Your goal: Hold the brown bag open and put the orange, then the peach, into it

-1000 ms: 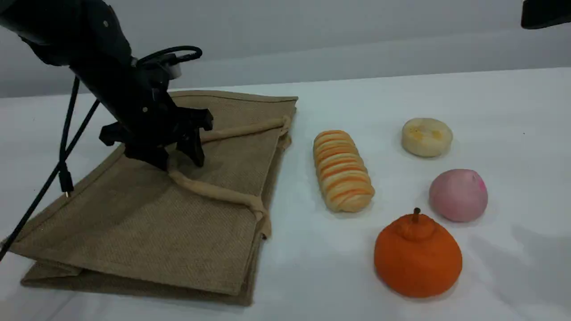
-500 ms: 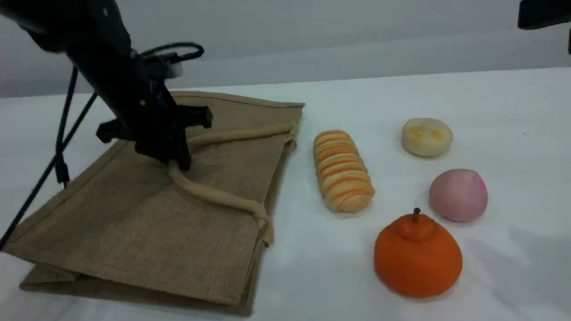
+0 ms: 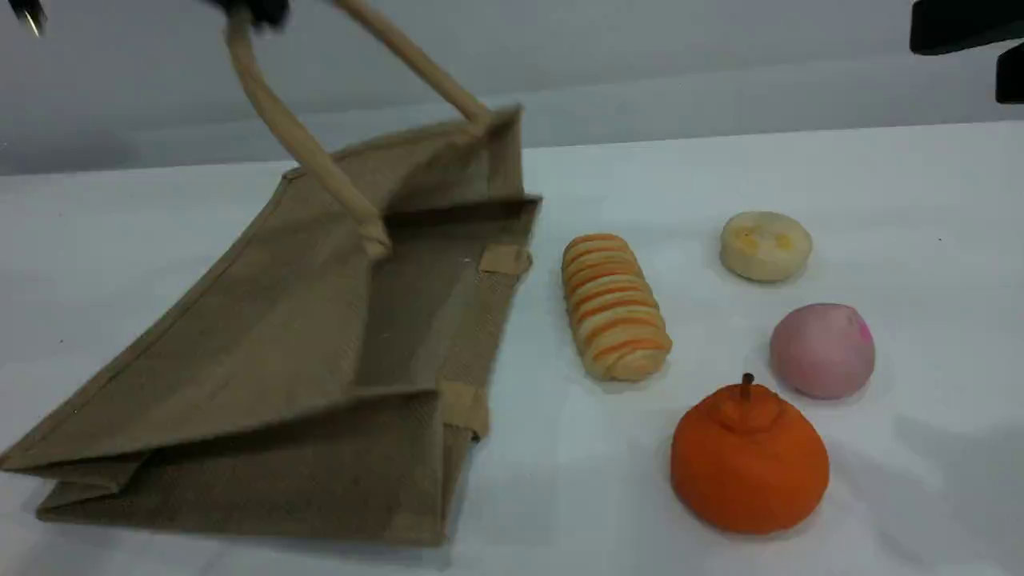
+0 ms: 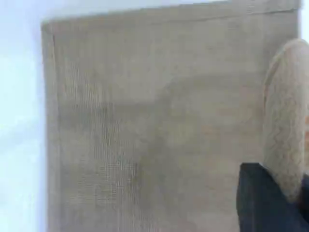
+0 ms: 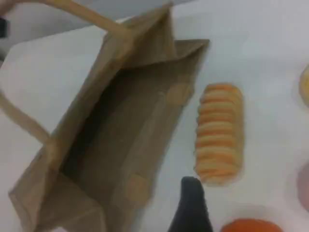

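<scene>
On the left of the white table (image 3: 720,160) lies the brown bag (image 3: 264,344), its upper side pulled up so the mouth gapes toward the right and the darker inside shows. Its rope handle (image 3: 296,136) is drawn taut, both strands rising to the top edge of the scene view, where the left gripper (image 3: 248,10) is only a dark blur. In the left wrist view a dark fingertip (image 4: 265,203) sits right against the handle, above the flat cloth of the bag; the jaws are pressed together on that handle.

Just right of the bag's mouth lies a striped bread loaf (image 3: 614,306), lengthwise and apart from the bag. Farther right, toward the back, sits a pale yellow cake (image 3: 766,246). In front of the cake rests the peach (image 3: 822,350), its pink mark on the right side. Nearest the front stands the orange (image 3: 749,460), stem up, close beside the peach but not touching it.

The right gripper (image 5: 190,210) hangs high at the far right, between loaf and bag mouth in its own camera, holding nothing, its jaws spread wide. A dark part of that arm shows at the scene view's top right corner.
</scene>
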